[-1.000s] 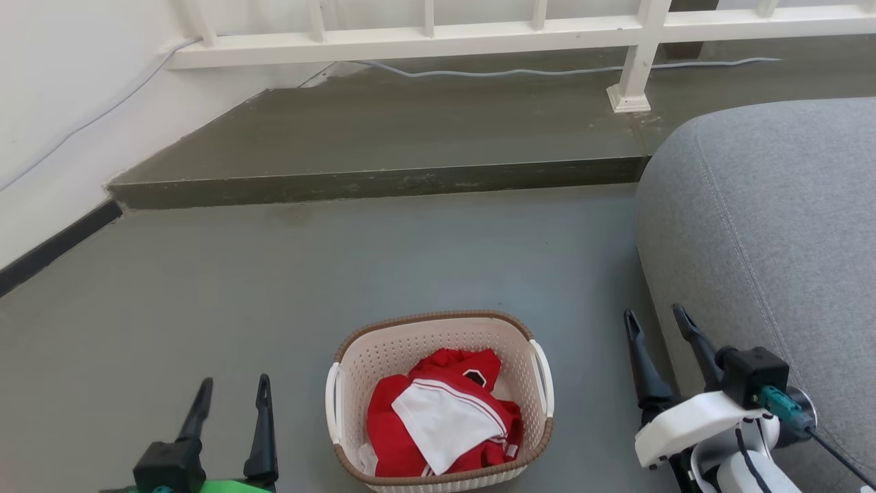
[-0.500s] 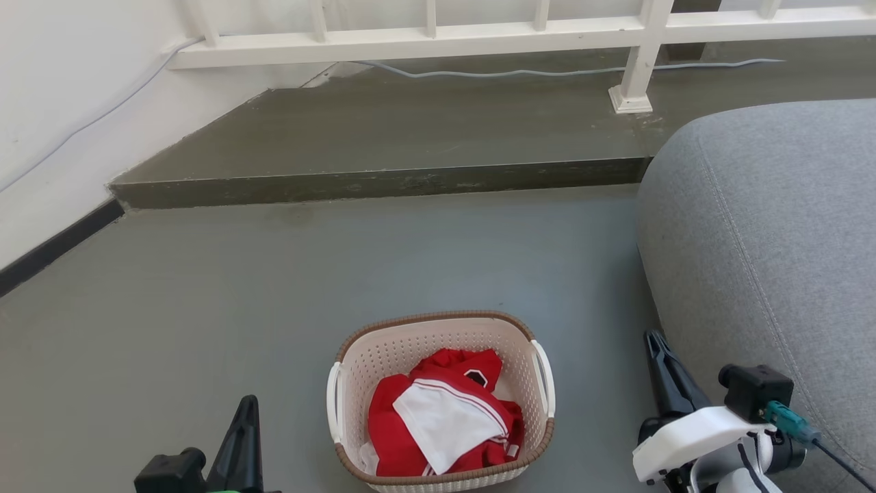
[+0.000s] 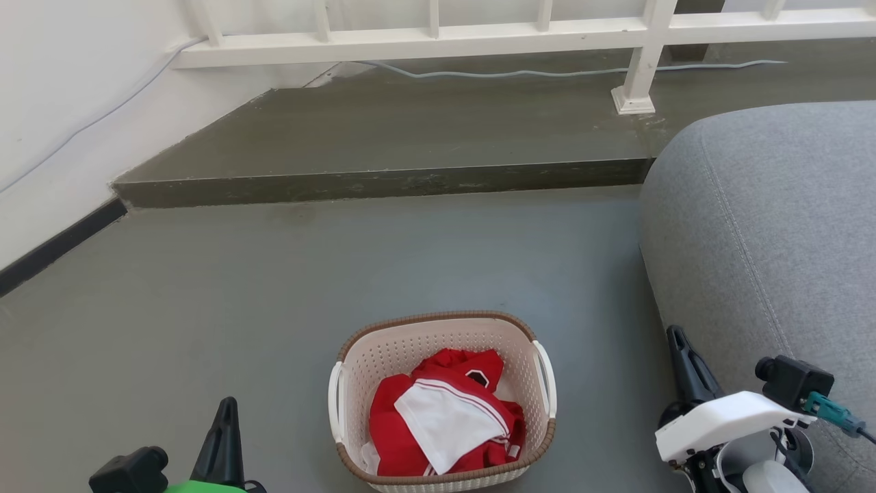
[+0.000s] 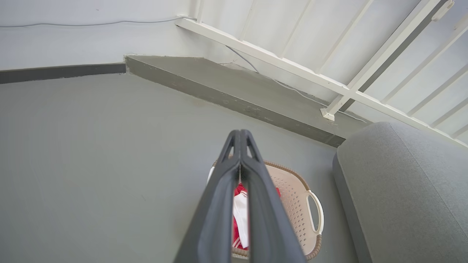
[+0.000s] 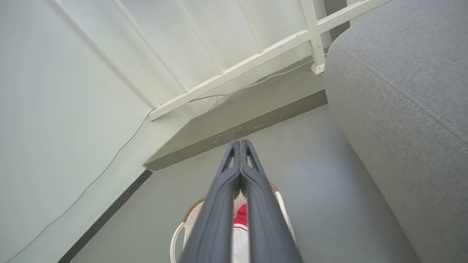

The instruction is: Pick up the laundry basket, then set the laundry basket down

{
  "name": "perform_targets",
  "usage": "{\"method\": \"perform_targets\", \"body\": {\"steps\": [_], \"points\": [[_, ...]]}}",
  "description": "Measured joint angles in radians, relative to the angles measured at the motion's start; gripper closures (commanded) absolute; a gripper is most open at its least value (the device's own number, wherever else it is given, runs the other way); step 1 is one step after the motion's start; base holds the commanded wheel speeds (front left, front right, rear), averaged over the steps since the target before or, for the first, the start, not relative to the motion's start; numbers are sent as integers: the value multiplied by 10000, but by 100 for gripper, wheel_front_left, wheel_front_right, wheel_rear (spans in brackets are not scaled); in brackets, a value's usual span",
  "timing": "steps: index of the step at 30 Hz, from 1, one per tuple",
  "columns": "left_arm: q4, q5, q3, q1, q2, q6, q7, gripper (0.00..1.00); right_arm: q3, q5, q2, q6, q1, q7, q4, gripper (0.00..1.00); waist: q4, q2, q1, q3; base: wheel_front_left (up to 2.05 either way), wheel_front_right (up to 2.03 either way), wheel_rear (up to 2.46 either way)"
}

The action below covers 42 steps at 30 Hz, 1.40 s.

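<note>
Sitting on the grey floor [image 3: 205, 294] at the bottom middle of the head view, the laundry basket [image 3: 400, 346] is holding crumpled red and white clothes [image 3: 445, 418]. The left gripper [image 3: 225, 405] is hovering to its left and the right gripper [image 3: 676, 335] to its right, each apart from it, fingers pressed together and gripping nothing. A grey sofa [image 3: 773, 226] is crowding the right gripper. A raised step [image 3: 383, 185] and a white railing [image 3: 424, 41] are standing beyond.

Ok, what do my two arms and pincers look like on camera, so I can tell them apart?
Left pincer: long dark tapered fingers, a black block, bright green shell. Right pincer: same dark fingers, white shell, a black module with a teal plug and thin black cable.
</note>
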Motion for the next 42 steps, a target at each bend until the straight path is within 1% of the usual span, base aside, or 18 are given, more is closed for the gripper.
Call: {"method": "perform_targets", "body": {"steps": [7,9,13,19,42], "points": [[125,-1014,127,-156,8,-176,173,100,-295,978,-2,96,-22,278,-2,100,23,0,0,-8,0,0,0],[192,-1260,186,-247,12,-230,247,100,-378,1223,-4,182,-26,303,0,100,29,0,0,-10,0,0,0],[307,-1848,326,-347,27,-265,341,100,-523,1778,-2,263,-64,476,2,100,43,0,0,-15,0,0,0],[439,-2656,410,-493,46,-433,441,100,-756,2575,0,362,-173,654,33,100,62,0,1,-22,0,0,0],[1256,-5971,974,-1220,82,-1043,966,100,-1707,5802,36,963,-492,1363,284,100,144,0,1,-61,0,0,0]]}}
